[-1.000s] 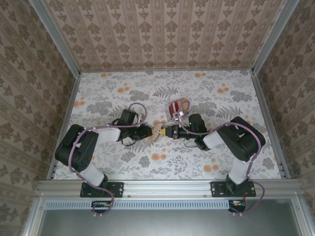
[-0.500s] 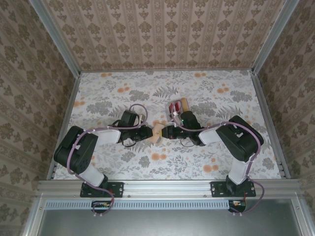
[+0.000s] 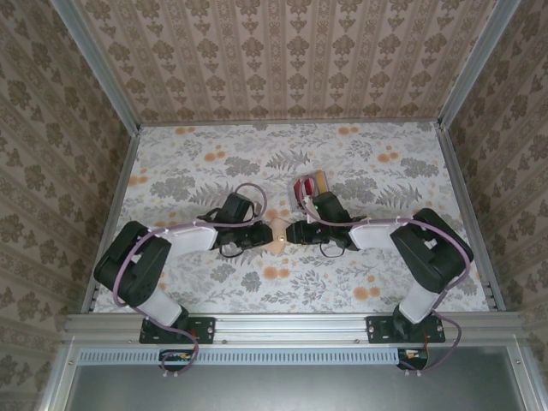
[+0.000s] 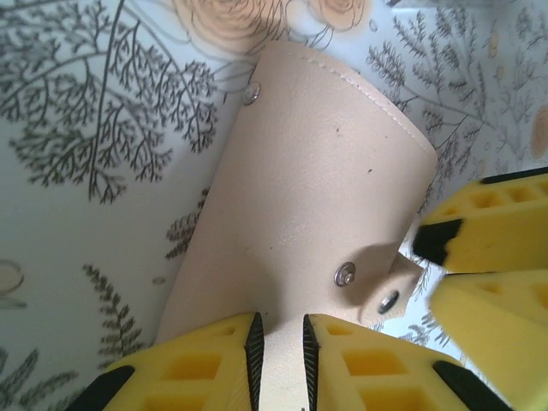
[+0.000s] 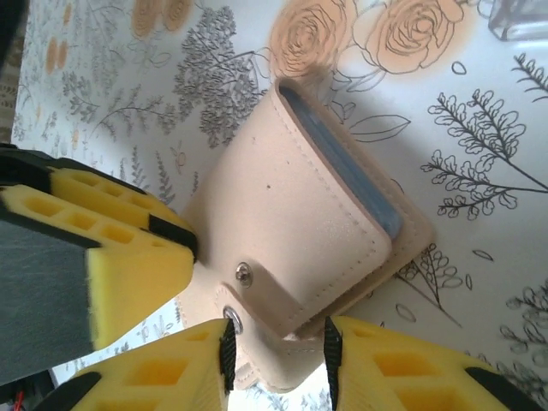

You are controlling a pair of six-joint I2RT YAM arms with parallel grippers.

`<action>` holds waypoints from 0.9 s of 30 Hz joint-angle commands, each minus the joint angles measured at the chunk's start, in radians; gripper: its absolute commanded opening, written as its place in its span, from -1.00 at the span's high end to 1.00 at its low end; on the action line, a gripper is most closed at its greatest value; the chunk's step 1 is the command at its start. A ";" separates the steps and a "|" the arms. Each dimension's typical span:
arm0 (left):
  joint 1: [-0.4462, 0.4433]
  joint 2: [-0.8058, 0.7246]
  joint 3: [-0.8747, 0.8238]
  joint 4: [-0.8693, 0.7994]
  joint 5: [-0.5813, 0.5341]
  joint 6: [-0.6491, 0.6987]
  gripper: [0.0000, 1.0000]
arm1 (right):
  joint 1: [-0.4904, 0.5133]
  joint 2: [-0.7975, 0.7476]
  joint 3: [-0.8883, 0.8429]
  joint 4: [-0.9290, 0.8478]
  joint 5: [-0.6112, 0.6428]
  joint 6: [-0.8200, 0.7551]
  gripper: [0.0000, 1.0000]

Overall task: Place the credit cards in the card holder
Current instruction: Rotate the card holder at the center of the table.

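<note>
The card holder, pinkish-tan with snap studs, lies on the table's middle between both grippers. My left gripper is part open over its folded edge; in the left wrist view the jaws are over the tan leather. My right gripper stands open, its jaws astride the holder's snap corner, where a light-blue lining shows in the fold. The credit cards, red and tan, lie just behind the right gripper.
The floral table is fenced by metal rails and patterned walls. Both forearms stretch inward from the near corners, cables looping over them.
My right gripper's jaws have opened while staying at the holder's corner. Both wrists have shifted slightly, and the holder has moved a little right with them.
</note>
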 commanded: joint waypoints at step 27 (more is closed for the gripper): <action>0.046 0.034 0.022 -0.142 -0.015 0.068 0.52 | -0.015 0.148 0.155 -0.147 0.047 0.050 0.87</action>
